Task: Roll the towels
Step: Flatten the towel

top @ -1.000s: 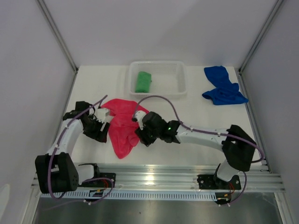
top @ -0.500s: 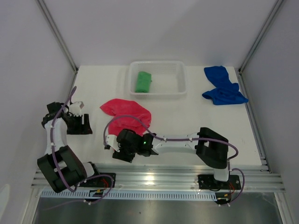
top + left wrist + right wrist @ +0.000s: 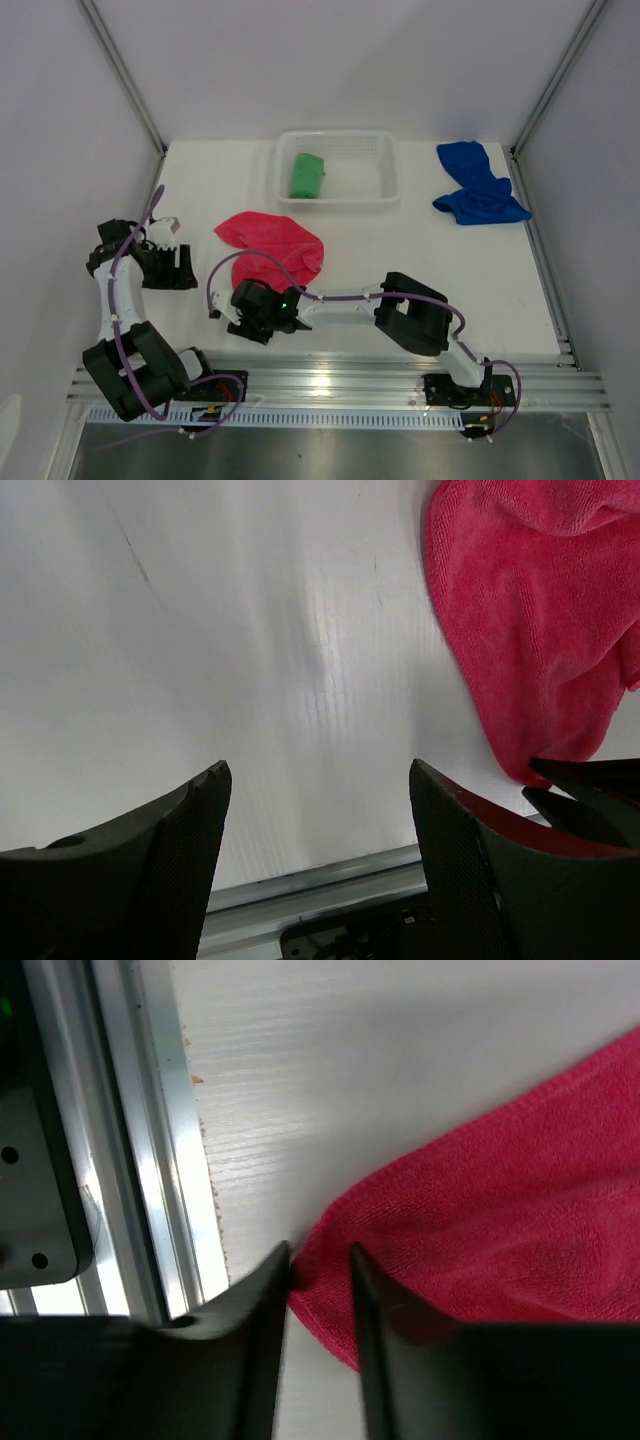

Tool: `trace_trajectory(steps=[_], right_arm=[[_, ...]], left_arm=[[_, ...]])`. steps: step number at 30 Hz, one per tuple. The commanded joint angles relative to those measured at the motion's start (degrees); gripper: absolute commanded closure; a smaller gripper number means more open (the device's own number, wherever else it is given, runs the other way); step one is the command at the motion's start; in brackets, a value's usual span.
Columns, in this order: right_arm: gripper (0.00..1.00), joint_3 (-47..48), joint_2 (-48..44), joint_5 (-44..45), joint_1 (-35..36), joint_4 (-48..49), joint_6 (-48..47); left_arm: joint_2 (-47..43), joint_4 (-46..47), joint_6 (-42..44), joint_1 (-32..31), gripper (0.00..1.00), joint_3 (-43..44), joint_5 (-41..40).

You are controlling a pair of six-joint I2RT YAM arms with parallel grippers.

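Right wrist cam: right gripper (image 3: 318,1260) sat narrow astride pink-red microfibre towel's (image 3: 500,1210) corner by white table's (image 3: 350,1060) near edge, pinch unclear; prob. needed deeper bite. Left gripper (image 3: 317,770) spread, empty.

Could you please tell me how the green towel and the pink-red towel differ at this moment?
The green towel is a tight roll; the pink-red towel lies loose and crumpled. The green towel sits inside the white basket; the pink-red towel lies on the table. The right gripper is closing on the pink-red towel's corner; nothing touches the green towel. Both are plain soft cloths.
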Motion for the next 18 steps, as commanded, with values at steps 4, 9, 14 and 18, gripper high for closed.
trace_trajectory(steps=[4,9,14,18], right_arm=[[0.98,-1.73,-2.05,3.36,-2.69,-1.86,3.78],[1.0,-8.41,-13.02,3.54,-3.57,-3.62,6.49],[1.0,-18.51,-34.16,2.57,-12.5,-9.93,13.09],[1.0,-25.98,-47.74,-0.48,-24.02,-16.01,17.4]], left_arm=[[-0.9,-0.71,1.39,0.37,0.26,2.65,2.27],[-0.82,-2.38,5.44,0.19,0.28,2.74,4.02],[1.03,-0.02,8.16,-4.44,0.28,4.5,1.4],[1.91,5.26,12.64,-13.39,0.27,3.8,-3.6]])
